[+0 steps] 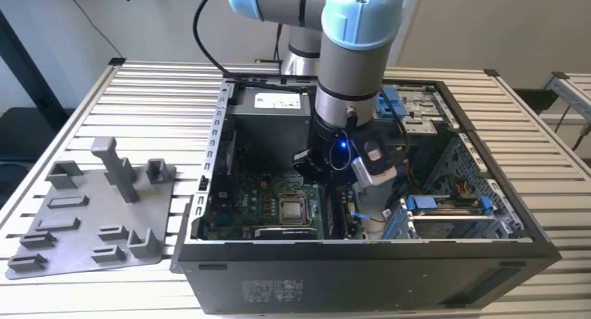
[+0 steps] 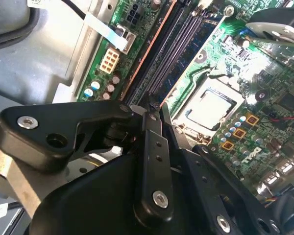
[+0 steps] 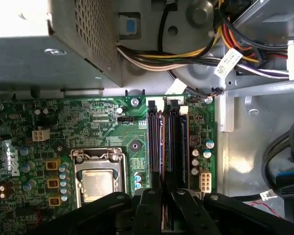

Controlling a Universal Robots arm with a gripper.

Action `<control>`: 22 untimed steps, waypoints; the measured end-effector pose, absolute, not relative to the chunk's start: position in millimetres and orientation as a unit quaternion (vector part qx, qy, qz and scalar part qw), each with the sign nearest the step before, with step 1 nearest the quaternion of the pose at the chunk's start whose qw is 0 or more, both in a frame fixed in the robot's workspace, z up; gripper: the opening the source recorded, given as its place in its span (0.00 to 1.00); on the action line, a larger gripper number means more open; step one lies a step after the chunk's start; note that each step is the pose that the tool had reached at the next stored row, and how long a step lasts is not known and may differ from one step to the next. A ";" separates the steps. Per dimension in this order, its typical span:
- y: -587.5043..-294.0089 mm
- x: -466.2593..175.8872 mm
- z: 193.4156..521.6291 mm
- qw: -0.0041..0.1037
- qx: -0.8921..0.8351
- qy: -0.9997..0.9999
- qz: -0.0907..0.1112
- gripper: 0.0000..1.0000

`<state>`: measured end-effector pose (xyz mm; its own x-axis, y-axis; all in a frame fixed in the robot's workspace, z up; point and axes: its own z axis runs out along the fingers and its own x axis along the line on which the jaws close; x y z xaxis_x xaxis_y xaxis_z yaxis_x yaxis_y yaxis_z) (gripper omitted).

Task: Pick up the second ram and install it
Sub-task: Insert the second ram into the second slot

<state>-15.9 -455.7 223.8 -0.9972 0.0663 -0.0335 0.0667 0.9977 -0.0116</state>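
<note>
While the exterior view hides them, both wrist views show gripper (image 3: pixel 162 196) jaws together above the second ram (image 3: pixel 172 142).

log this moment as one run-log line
arm: inside open pc case | claw: over ram slots, fingers close together | second ram: upright in slot beside processor

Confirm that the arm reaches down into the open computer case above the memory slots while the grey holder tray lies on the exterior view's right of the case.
Not quite. The grey holder tray lies on the exterior view's left of the computer case, as the exterior view shows. The rest stands: the arm reaches down into the open case, above the memory slots.
</note>
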 end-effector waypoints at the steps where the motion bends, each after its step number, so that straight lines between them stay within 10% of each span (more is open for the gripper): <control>1: -455.7 -15.9 223.2 0.017 0.033 0.999 -0.006 0.15; 22: -455.7 -16.9 216.6 0.017 0.033 0.999 -0.006 0.15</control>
<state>-16.9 -455.7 216.6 -0.9972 0.0663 -0.0335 0.0667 0.9977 -0.0114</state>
